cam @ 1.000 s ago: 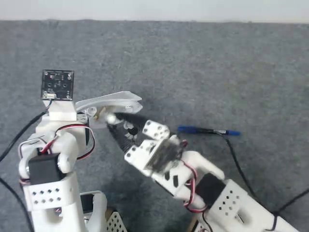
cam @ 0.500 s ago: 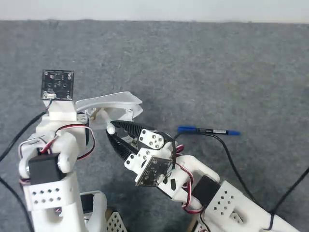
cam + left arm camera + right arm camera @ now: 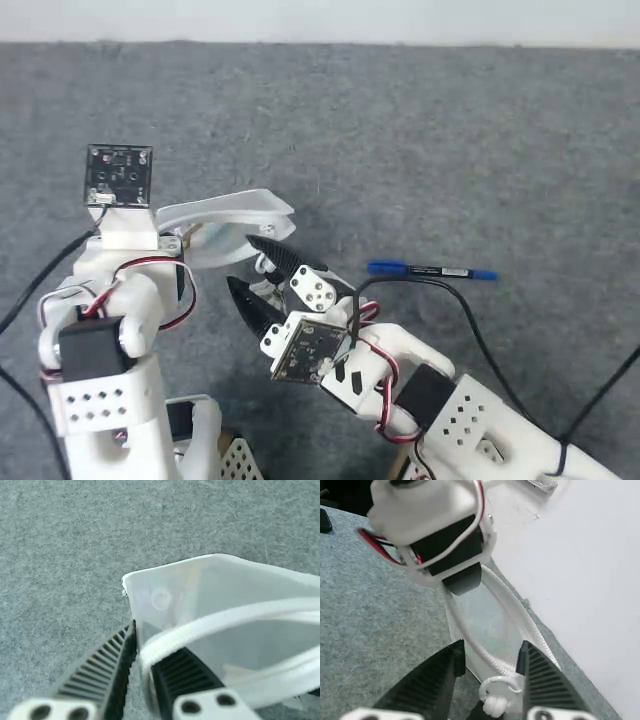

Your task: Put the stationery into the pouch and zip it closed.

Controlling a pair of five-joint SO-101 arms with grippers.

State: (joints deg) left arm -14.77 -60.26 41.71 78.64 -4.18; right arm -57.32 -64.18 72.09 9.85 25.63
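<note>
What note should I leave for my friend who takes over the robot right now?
Left gripper: shut on the pouch at its edge.
Right gripper: open, its fingers either side of the zipper pull.
Pen: lying on the table, outside the pouch.
Done: pouch held, mouth open.
Left: put the pen in, then zip the pouch closed.

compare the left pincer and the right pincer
The left pincer is shut on the pouch at its edge; the right pincer is open, gripping nothing. The left pincer pinches the pouch wall, while the right pincer merely straddles the zipper pull. Both are black, ribbed and at the pouch.
</note>
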